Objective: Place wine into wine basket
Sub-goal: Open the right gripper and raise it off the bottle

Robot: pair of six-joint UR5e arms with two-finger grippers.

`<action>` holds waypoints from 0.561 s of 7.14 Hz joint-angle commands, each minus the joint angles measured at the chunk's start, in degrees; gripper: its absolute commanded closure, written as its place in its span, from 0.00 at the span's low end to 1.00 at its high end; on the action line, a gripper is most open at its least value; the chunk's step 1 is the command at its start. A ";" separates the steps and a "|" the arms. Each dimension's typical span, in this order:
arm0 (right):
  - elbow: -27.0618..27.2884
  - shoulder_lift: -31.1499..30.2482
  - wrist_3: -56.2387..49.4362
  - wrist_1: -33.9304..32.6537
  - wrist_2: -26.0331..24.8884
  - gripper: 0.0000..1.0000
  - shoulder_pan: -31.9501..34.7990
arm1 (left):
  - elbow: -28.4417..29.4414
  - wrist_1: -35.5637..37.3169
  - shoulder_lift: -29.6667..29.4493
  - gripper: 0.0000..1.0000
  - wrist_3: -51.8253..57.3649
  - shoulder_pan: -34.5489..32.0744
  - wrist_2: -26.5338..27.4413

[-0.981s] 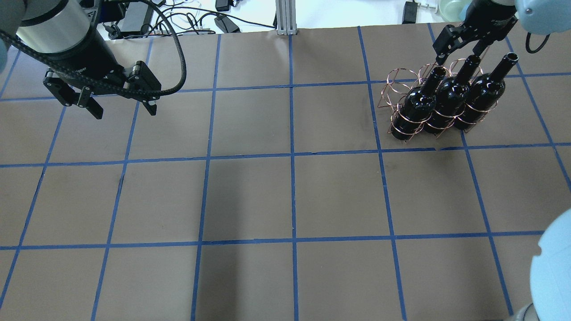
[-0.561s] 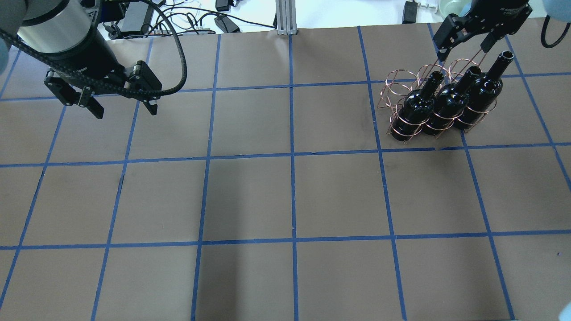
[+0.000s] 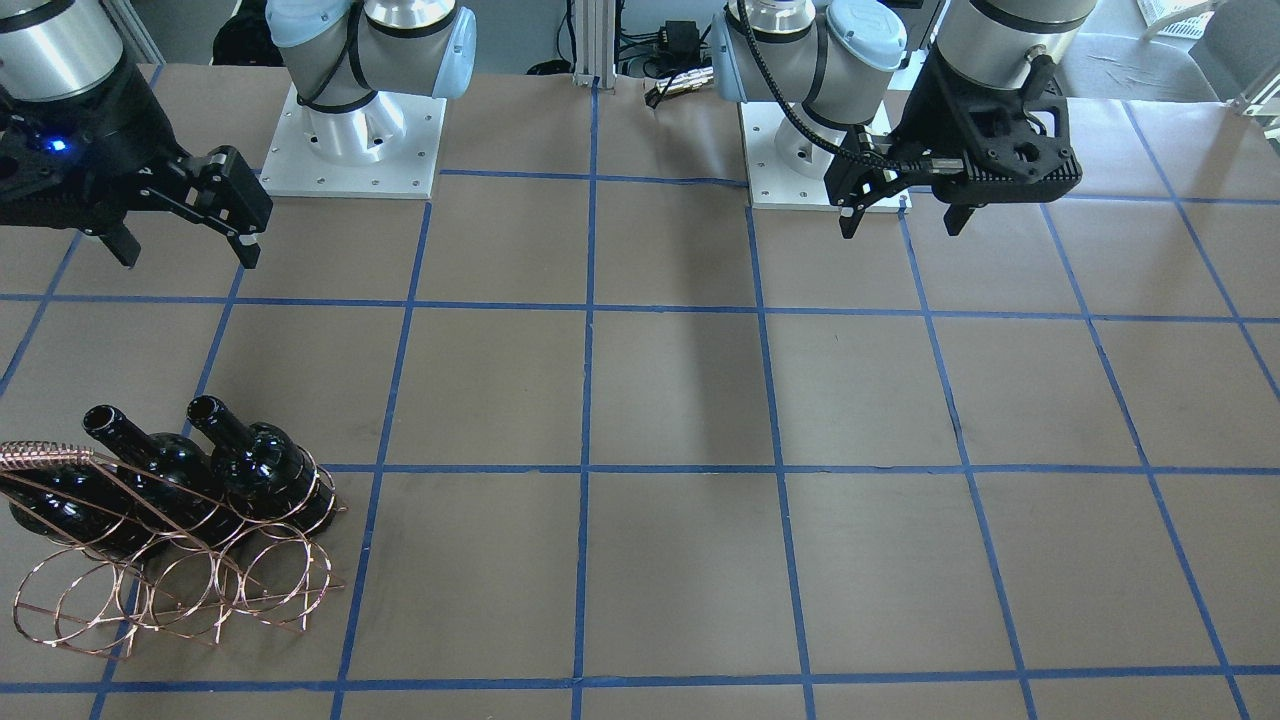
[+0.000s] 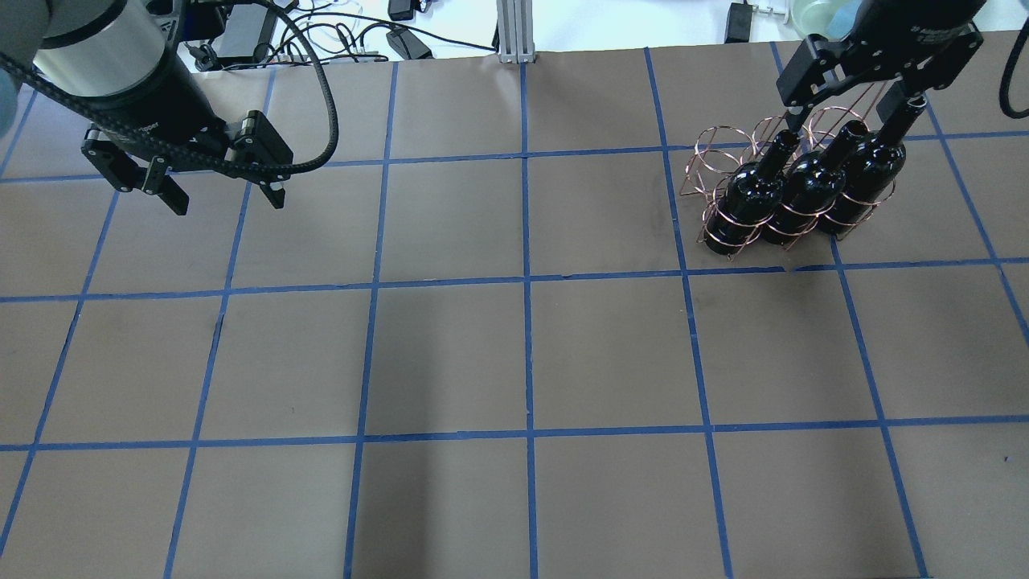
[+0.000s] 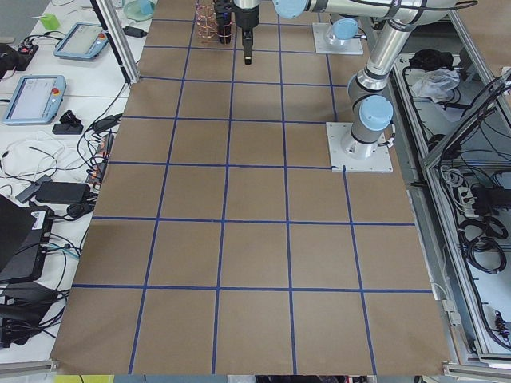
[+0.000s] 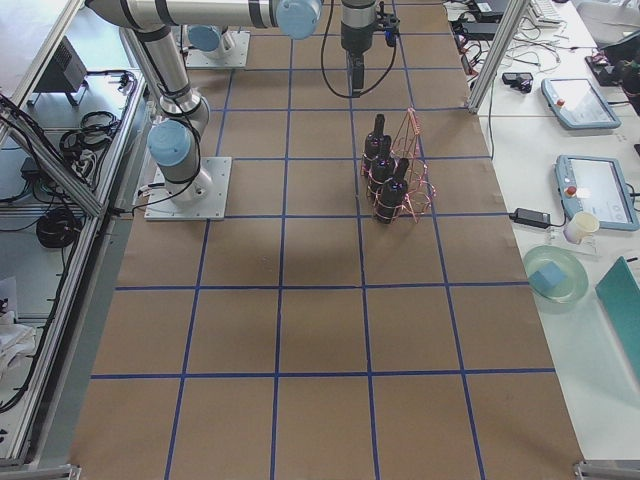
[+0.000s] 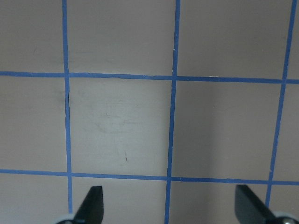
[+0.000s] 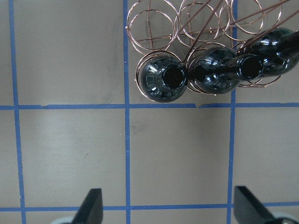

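Three bottles of wine (image 3: pixel 255 465), glossy black glass, stand side by side in the basket (image 3: pixel 170 590). They fill the hoop row on the robot's side.

Front view: the lot sits lower left on the surface (image 3: pixel 680 400). The third bottle is mostly masked by the twisted handle (image 3: pixel 45 458) and runs to the frame edge. The right tool (image 3: pixel 185 250) is spread wide and holds nothing. The left tool (image 3: pixel 900 222) is likewise released, well apart from the lot.

Overhead view: the right tool hangs over the bottle necks. One finger overlaps the rightmost bottle's mouth, and contact cannot be told. White lettering on both tool bodies is too small to read.

Left side view: the basket is cropped by the top edge, and the bottles are hard to make out.

Right side view: the bottles and basket are whole but small.

Left wrist view: two fingertips (image 7: pixel 93 205) show at the lower edge, wide apart, with bare surface between.

Right wrist view: the tips are again wide apart. The bottle mouths are seen from above, the rightmost bottle is cut by the frame, and the far hoops are cropped at the top.
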 commanded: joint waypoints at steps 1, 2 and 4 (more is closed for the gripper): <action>0.95 -0.64 1.56 -2.12 -2.26 0.00 0.98 | 0.00 0.91 -0.10 0.00 0.08 -0.05 0.04; 0.95 -0.64 2.60 -2.22 -2.28 0.00 1.07 | 0.00 0.82 -0.10 0.00 0.08 -0.05 0.04; -0.27 0.75 4.10 -4.50 -2.36 0.00 3.60 | -0.09 0.82 -0.10 0.00 0.00 -0.05 0.12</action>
